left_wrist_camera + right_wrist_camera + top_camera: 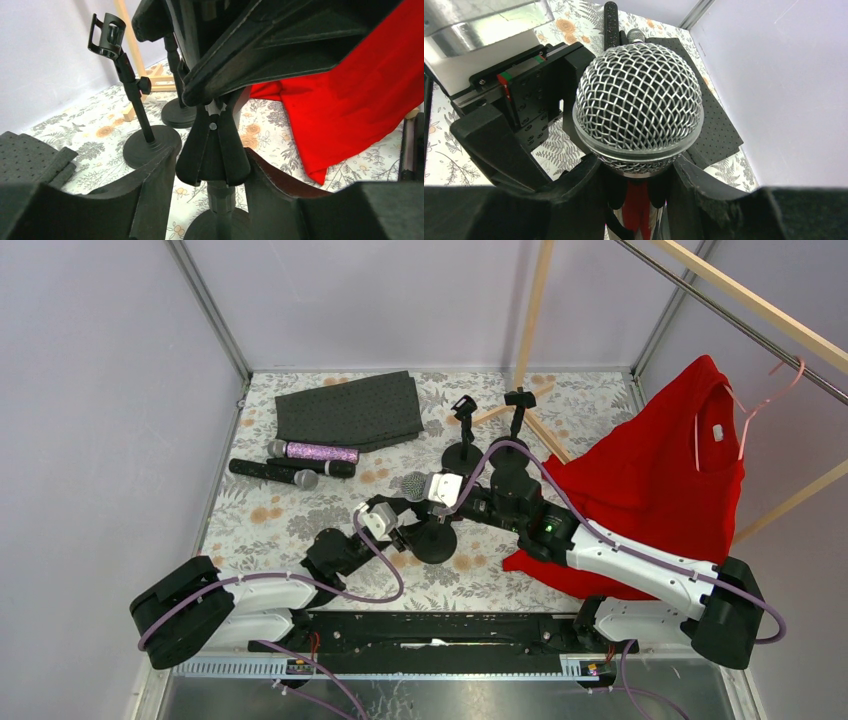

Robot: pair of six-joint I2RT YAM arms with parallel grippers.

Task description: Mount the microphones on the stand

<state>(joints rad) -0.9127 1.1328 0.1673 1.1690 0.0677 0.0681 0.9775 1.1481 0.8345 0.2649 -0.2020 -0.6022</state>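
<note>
Left: purple microphone (318,452) and black microphone (272,474) lie on the table (250,530). Centre: left gripper (212,167) clasps the clip (212,142) of the near stand (432,540), 1 of 3. Right gripper (636,197) clamps the raised microphone (639,107) close by, head leftward.

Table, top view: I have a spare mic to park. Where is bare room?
Bare table lies front-left, between the loose mics and the left arm. A smaller patch lies front-centre, between the near stand and the red shirt. The middle is crowded: stands and the held mic.
</note>
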